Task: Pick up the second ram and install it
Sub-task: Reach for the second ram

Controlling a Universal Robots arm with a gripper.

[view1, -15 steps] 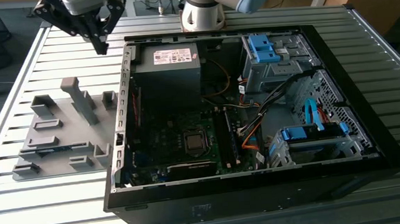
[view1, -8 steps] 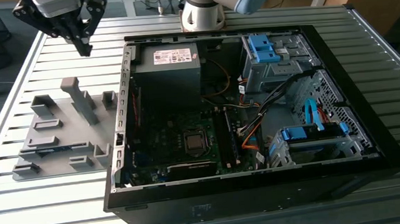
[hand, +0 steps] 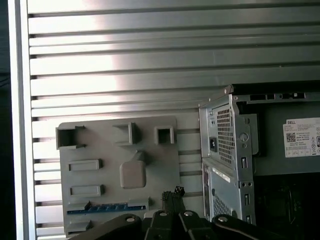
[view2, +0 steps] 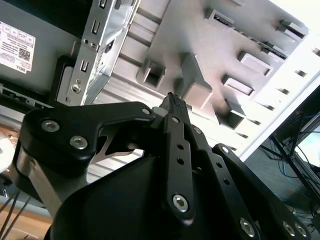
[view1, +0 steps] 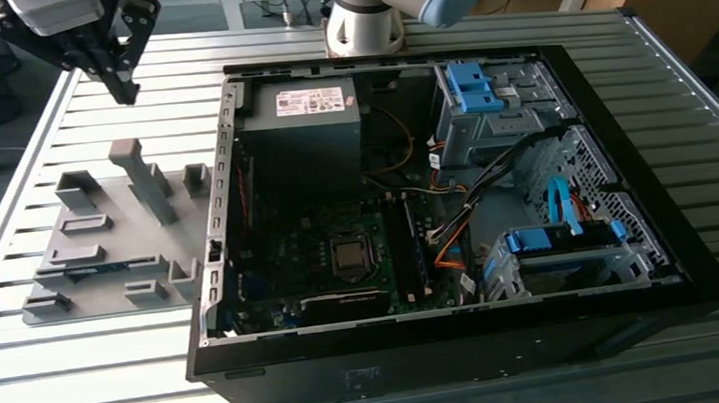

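Second ram (hand: 107, 208) stands on its long edge in a narrow slot of the grey holder (hand: 165, 160), and in the first wrist view we see it as a thin blue strip. We judge that it is kept upright so that its upper edge stays free to be pinched from above, and so that it waits in a fixed, known spot.

The holder lies flat on the slatted desk (view1: 96, 386), just beside the open computer case (view1: 223, 154), on the exterior view's left. That keeps the way from holder to board short. The case itself lies on its side with the cover off, so the motherboard (view1: 338, 259) faces upward and can be reached from above.

The jaws hang above the desk near the holder, well apart from the second ram and touching nothing. As far as we can see in the exterior view they are closed together with nothing between them, and they point downward. The second ram has not yet been lifted from its slot.
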